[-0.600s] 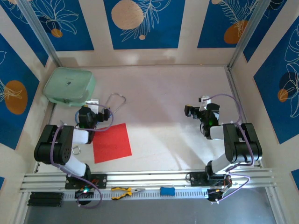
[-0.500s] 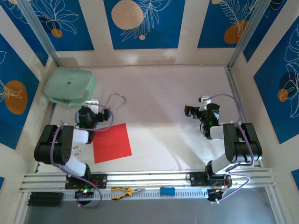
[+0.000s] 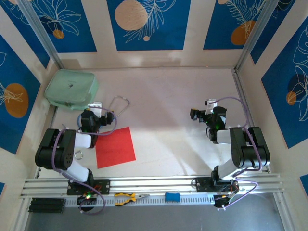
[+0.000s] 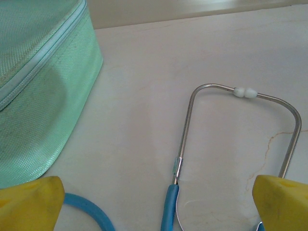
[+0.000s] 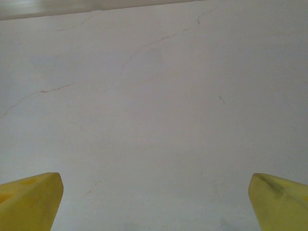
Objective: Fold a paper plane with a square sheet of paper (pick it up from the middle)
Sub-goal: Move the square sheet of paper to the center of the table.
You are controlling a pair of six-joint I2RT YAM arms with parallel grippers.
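The square sheet of paper (image 3: pixel 115 147) is bright red and lies flat and uncreased on the pale table, near the front left. My left gripper (image 3: pixel 95 109) hangs just beyond the sheet's far left corner, pointing away from it toward the mint-green pouch (image 3: pixel 72 89). Its yellow fingertips (image 4: pixel 30 202) stand wide apart, so the left gripper (image 4: pixel 156 208) is open above a stethoscope (image 4: pixel 185 139), holding nothing. My right gripper (image 3: pixel 197 114) is far to the right of the sheet. In its wrist view the right gripper (image 5: pixel 155 202) is open over bare table, fingertips (image 5: pixel 281 202) far apart.
The stethoscope (image 3: pixel 120 103) loops right of the pouch (image 4: pixel 38 86), its blue tubing under the left wrist. Orange-handled pliers (image 3: pixel 126 197) and a small blue object (image 3: pixel 172 197) lie on the front rail. Walls close in the table on three sides.
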